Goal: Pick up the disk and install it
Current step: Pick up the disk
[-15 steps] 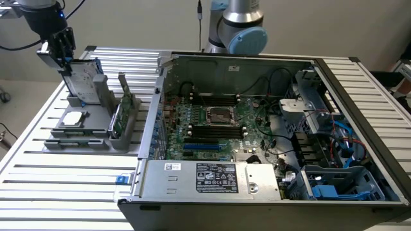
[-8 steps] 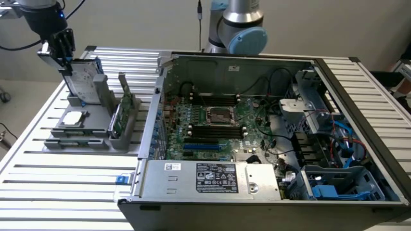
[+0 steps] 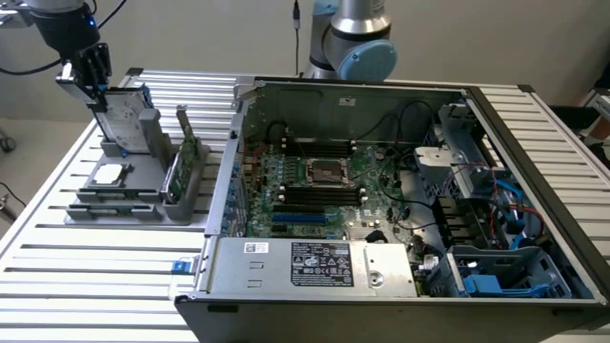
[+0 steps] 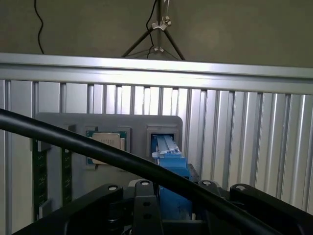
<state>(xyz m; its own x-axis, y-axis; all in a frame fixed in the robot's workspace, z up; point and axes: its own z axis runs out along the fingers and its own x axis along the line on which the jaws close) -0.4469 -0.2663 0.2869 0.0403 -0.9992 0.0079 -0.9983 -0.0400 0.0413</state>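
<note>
So the black tool (image 3: 93, 86) on the arm is down over the top edge of the disk (image 3: 122, 118) — a flat rectangular silver-grey hard drive with a white label, framed by a blue plastic carrier. The disk stands upright on edge in a slot of the grey plastic holder tray (image 3: 124, 207), directly under the tool. In the wrist view the blue carrier pokes up right in the middle of the tool, so the tool sits around it. Honestly though, I can't tell whether it's clamped onto the disk or just loose around it. The disk looks seated in its slot, not lifted out.

Going outward from the tool: a small square silver chip (image 3: 108, 174) lies flat in a recess of the same tray, just beside the disk's slot. A thin green circuit card (image 3: 179, 168) stands on edge in the tray too, a bit further from the tool. A thick black cable (image 4: 98, 154) crosses in front of the wrist camera, close to the tool.

The tray sits on a desk (image 3: 86, 279) made of silver aluminium slats. Well away from the tool, on the same desk, there's a big open grey metal computer case (image 3: 353, 103). Inside it you can see the green motherboard (image 3: 315, 193) and a silver power supply box with a white label (image 3: 315, 266). A blue plastic drive bay (image 3: 491, 282) sits in the corner farthest from the tool. Behind the case is the arm's grey joint with a light-blue cap (image 3: 367, 57).
</note>
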